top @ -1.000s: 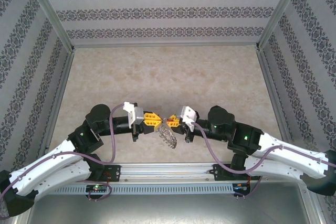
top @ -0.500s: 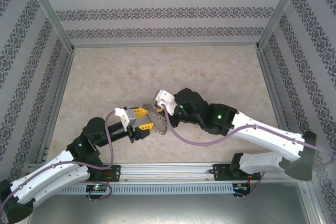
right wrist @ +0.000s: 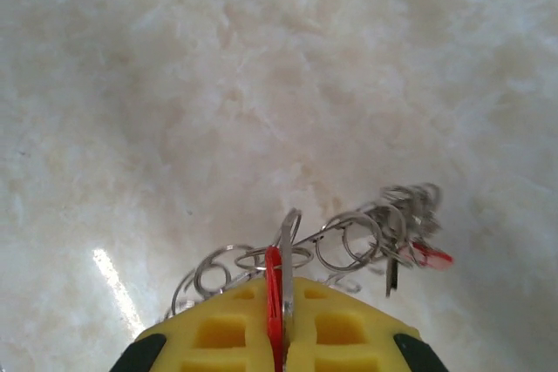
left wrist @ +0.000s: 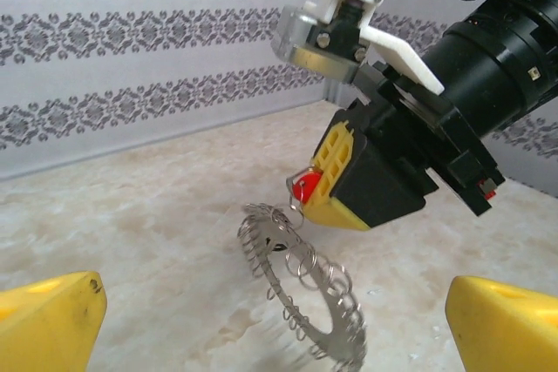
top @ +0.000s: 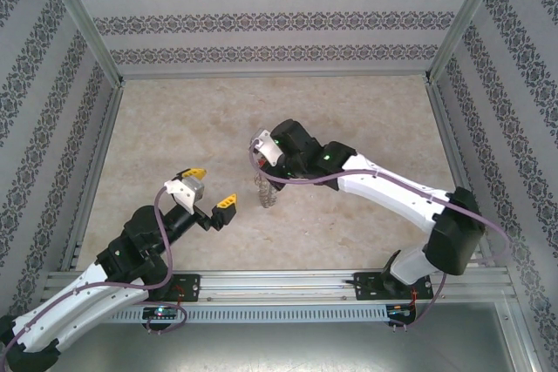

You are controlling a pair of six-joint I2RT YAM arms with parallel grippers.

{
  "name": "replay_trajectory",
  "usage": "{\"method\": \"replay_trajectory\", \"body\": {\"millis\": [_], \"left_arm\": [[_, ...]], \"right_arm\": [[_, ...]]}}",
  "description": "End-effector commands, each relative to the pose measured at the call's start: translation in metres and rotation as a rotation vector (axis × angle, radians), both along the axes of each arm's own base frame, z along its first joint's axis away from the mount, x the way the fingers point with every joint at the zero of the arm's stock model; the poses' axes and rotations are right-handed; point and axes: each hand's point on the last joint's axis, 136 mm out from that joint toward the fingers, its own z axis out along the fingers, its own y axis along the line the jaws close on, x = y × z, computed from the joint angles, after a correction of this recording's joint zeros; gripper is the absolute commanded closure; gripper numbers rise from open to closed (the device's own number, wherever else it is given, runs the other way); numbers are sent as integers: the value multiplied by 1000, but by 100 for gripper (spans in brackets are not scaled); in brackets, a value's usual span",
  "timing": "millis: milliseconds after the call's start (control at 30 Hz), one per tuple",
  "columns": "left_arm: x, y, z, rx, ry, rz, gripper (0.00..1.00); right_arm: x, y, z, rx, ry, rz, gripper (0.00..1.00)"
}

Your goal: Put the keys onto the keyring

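– Top external: our right pincer (top: 261,170) is clamped on a red-headed key (right wrist: 273,298), and the keyring (top: 264,191) dangles beneath it over mid-counter (top: 349,111).
– Our left pincer (top: 212,187) gapes wide, holding nothing, near the keyring. We see broad counter out to every wall (top: 279,19).

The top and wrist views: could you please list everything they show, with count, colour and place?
table: 1, beige marbled, under everything
walls: 3, grey-white patterned, around the table
rail: 1, silver, along the near edge
keyring: 1, silvery wavy wire, hanging mid-table under the right gripper
keys: two seen, silver with red heads; one pinched in the right gripper, one at the keyring's far side
arms: 2, white and black; left arm near-left, right arm reaching to mid-table
left gripper: yellow fingers, open, empty, beside the keyring
right gripper: yellow fingers, shut on a key
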Motion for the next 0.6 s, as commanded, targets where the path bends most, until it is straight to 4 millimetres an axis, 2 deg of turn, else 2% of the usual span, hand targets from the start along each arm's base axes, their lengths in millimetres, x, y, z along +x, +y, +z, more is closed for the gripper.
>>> {"method": "replay_trajectory", "body": {"millis": [0, 100, 233, 433, 567], "left_arm": [[7, 10, -8, 37, 13, 63, 0], [7, 9, -8, 33, 18, 63, 0], [7, 10, -8, 27, 27, 64, 0], [7, 15, -4, 30, 16, 84, 0], [8, 14, -1, 35, 8, 85, 0]], "right_arm": [[1, 21, 22, 95, 16, 39, 100], [7, 29, 13, 100, 42, 43, 100], [15, 35, -10, 82, 102, 34, 100], [21, 31, -40, 71, 173, 10, 100], [21, 19, -58, 61, 217, -23, 100]]}}
